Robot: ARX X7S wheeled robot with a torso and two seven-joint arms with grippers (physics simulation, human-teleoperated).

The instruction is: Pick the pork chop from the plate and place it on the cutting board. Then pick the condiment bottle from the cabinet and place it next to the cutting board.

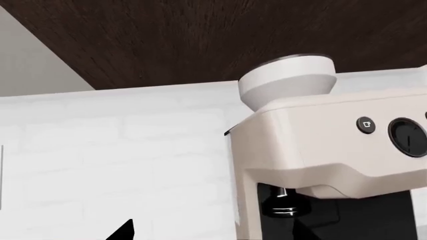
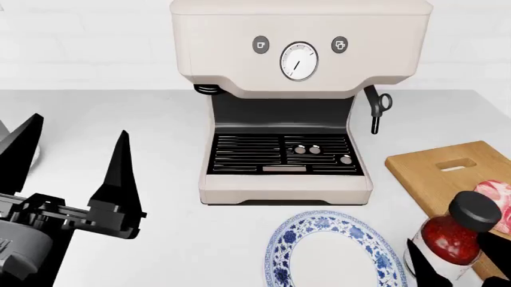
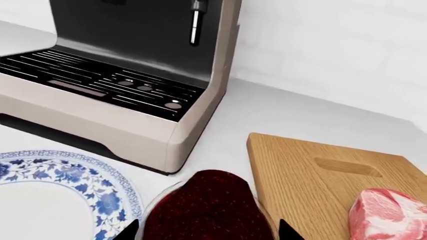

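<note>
The condiment bottle (image 2: 449, 240), red sauce with a black cap, stands slightly tilted between the plate (image 2: 279, 254) and the cutting board (image 2: 431, 173). My right gripper (image 2: 455, 263) is shut on it; in the right wrist view its tips (image 3: 208, 231) flank the red bottle (image 3: 207, 205). The pork chop (image 2: 496, 198) lies on the board's near right part and also shows in the right wrist view (image 3: 387, 215). The blue-patterned plate (image 3: 100, 195) holds nothing. My left gripper (image 2: 76, 161) is open and empty above the counter at the left.
A cream espresso machine (image 2: 295, 60) stands at the back centre against a white brick wall, its steam wand (image 2: 375, 113) to the right. The left wrist view shows the machine's top (image 1: 333, 140) and a dark cabinet underside (image 1: 200, 40). The board (image 3: 313, 185) reaches the right edge.
</note>
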